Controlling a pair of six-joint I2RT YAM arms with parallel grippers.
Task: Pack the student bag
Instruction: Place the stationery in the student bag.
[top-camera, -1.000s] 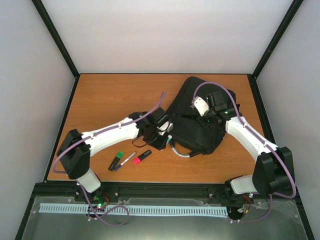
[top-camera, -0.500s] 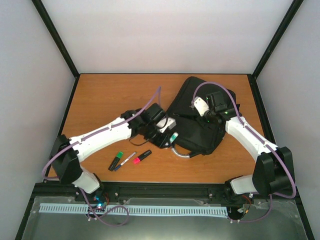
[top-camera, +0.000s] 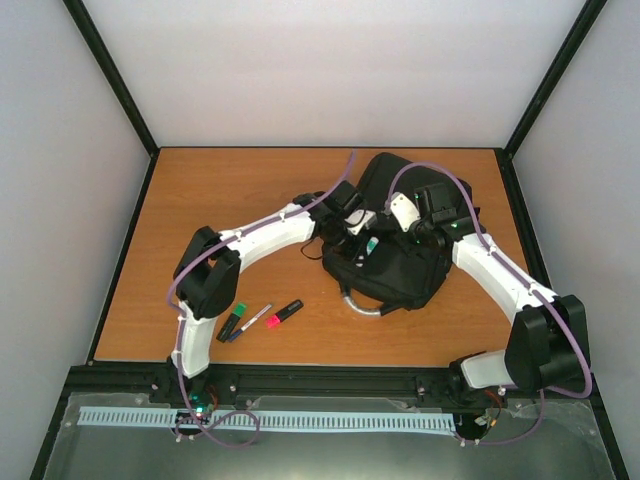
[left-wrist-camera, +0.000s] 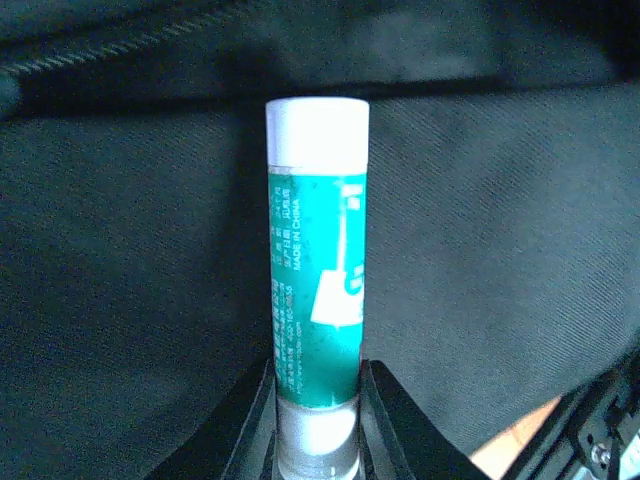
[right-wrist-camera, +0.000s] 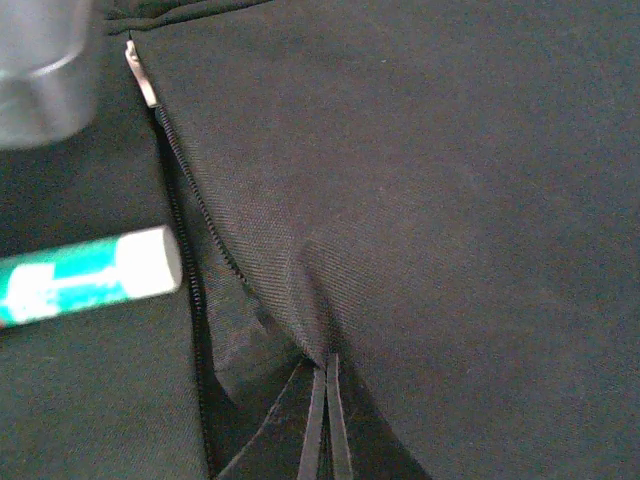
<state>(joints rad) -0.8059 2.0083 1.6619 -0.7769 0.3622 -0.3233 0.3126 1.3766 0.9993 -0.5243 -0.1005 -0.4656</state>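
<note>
The student bag (top-camera: 400, 275) lies flat at the right middle of the table, black and large. My left gripper (top-camera: 362, 240) hovers over its left part, shut on a green glue stick (left-wrist-camera: 317, 290) with a white cap pointing away from the fingers. In the left wrist view the bag's fabric (left-wrist-camera: 500, 250) fills the background. My right gripper (right-wrist-camera: 325, 372) is shut on a fold of bag fabric (right-wrist-camera: 450, 200) beside an open zipper (right-wrist-camera: 195, 205). The glue stick's (right-wrist-camera: 90, 275) capped end shows at the left of that view, just left of the zipper line.
Three markers lie on the table left of the bag: a green one (top-camera: 233, 321), a thin one (top-camera: 256, 319) and a pink one (top-camera: 285, 312). The bag's grey loop handle (top-camera: 362, 304) sticks out at its near edge. A metal zipper pull (right-wrist-camera: 142, 78) sits near the zipper's top.
My left arm has swung right and away from the bag's near-left corner to above the bag, carrying the glue stick. The right arm has stayed put, still pinching the fabric.
</note>
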